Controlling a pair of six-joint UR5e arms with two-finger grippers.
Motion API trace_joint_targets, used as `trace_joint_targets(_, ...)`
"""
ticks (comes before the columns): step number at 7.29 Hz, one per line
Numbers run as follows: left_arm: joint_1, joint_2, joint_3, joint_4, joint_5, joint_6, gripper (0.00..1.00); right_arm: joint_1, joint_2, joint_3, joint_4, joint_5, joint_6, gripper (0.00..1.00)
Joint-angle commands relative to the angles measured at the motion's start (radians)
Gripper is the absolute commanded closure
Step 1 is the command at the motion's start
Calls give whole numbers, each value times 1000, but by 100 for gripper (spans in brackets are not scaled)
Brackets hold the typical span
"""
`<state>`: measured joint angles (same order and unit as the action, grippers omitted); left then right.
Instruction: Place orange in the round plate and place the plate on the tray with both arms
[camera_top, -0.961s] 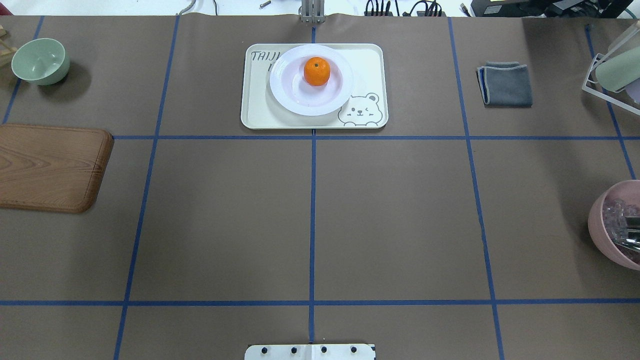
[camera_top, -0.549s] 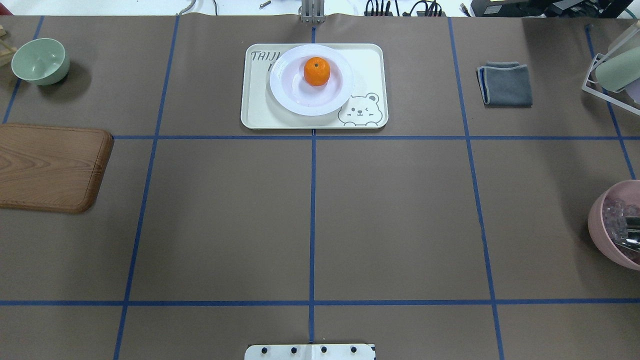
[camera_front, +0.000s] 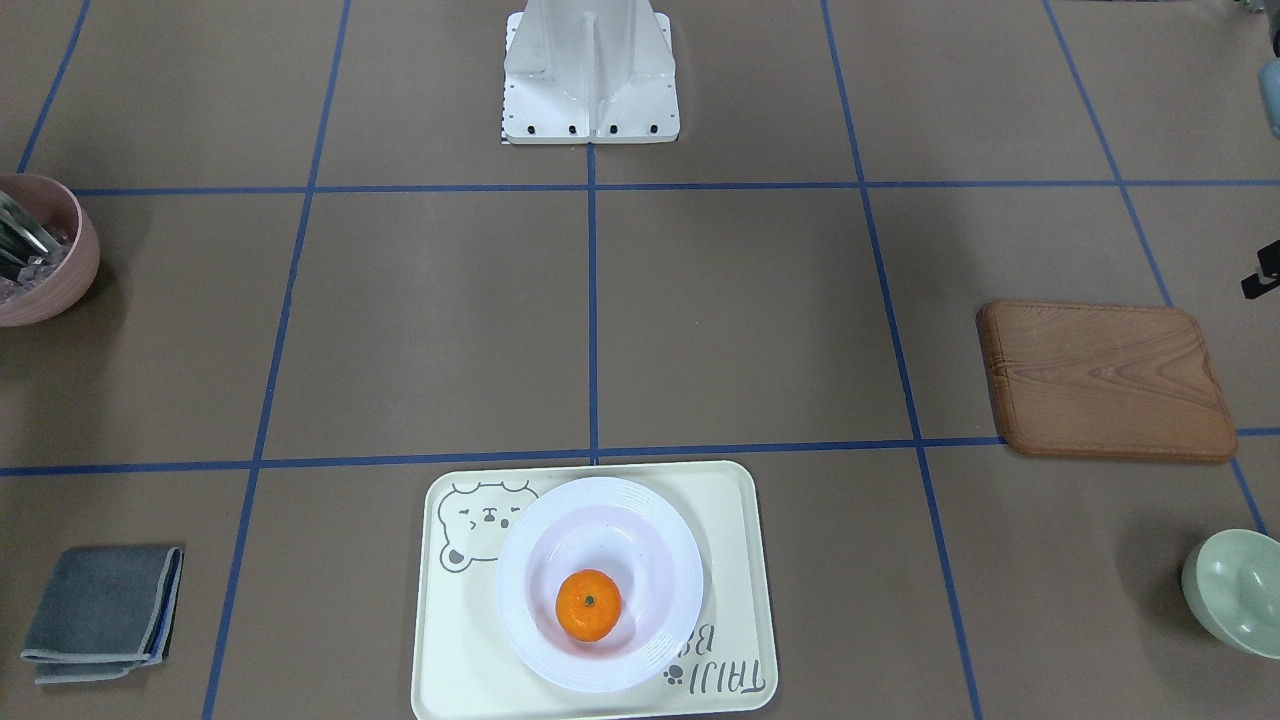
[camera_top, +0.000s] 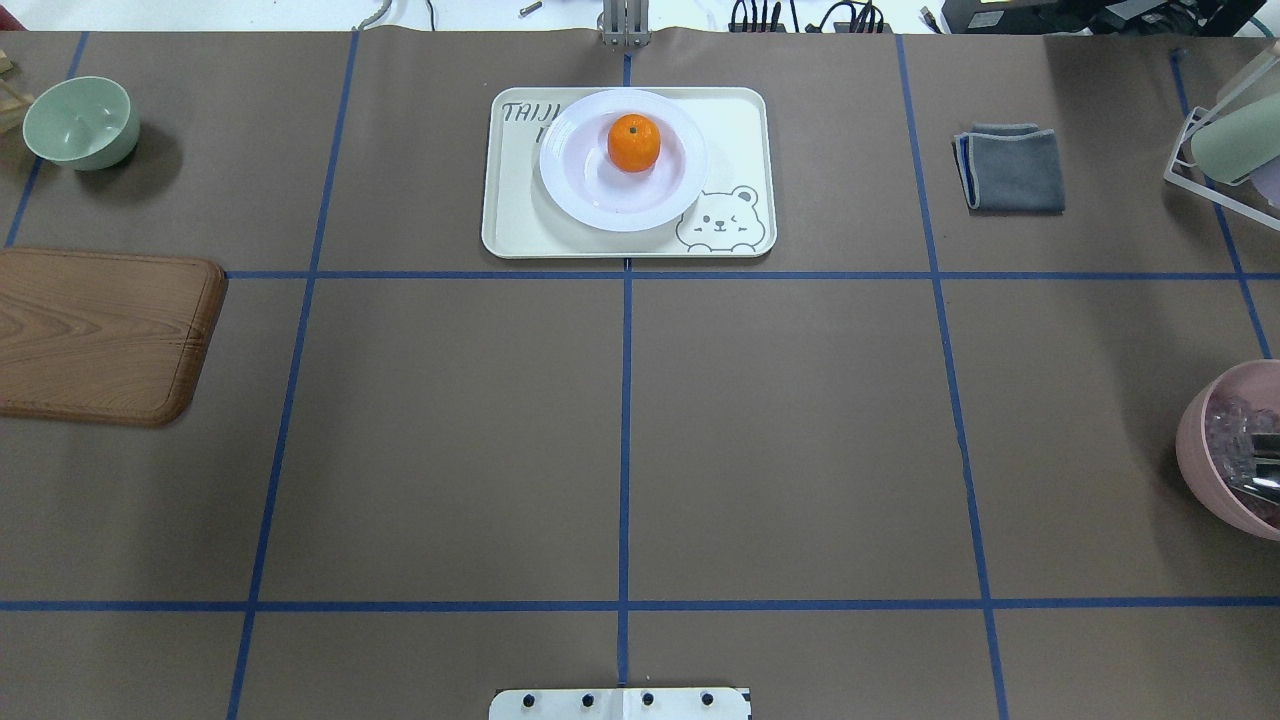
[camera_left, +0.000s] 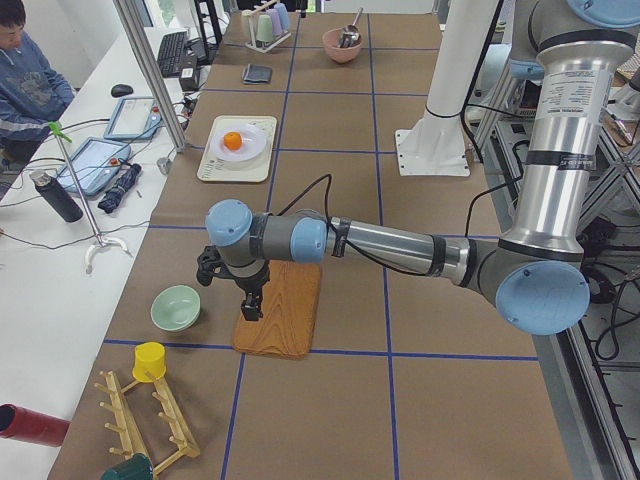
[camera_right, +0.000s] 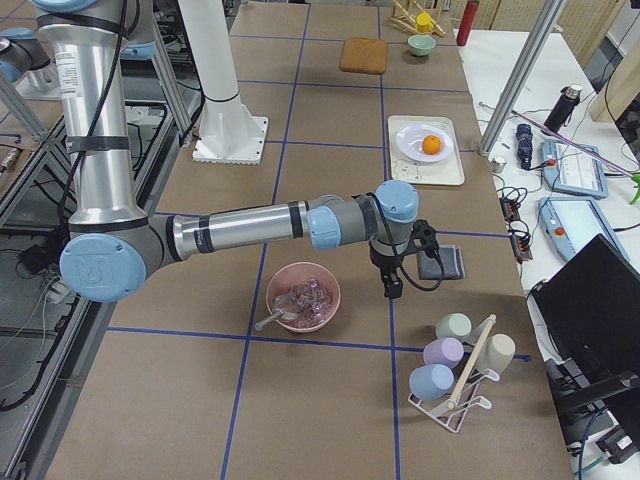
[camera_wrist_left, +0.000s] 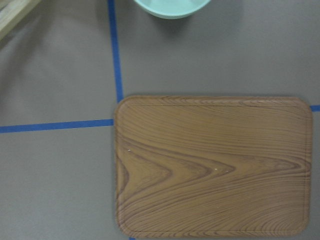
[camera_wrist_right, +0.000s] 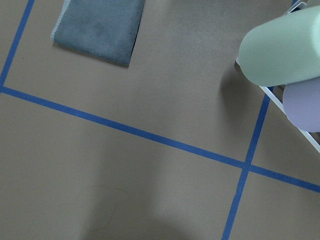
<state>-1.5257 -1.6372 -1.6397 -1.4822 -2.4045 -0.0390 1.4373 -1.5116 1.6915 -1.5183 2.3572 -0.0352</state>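
Orange sits in the plate, toward 12 o'clock of its well. The plate rests on the tray at 12 o'clock on the worktop in the overhead view, so I judge both placements done and nothing left. My left hand hangs over the board at 9 o'clock and my right hand by the cloth at 3 o'clock, both well apart from the tray. Only the side views show them, but both are fully open and hold nothing.
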Motion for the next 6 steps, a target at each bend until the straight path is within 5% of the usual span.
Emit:
trace_joint_targets(1, -8, 28, -12, -20, 1, -4, 2, -1, -10, 8, 1, -1, 14, 0)
trace_joint_targets(6, -7, 66, -72, -16, 37, 16, 2, -63, -6, 7, -2, -113, 45, 0)
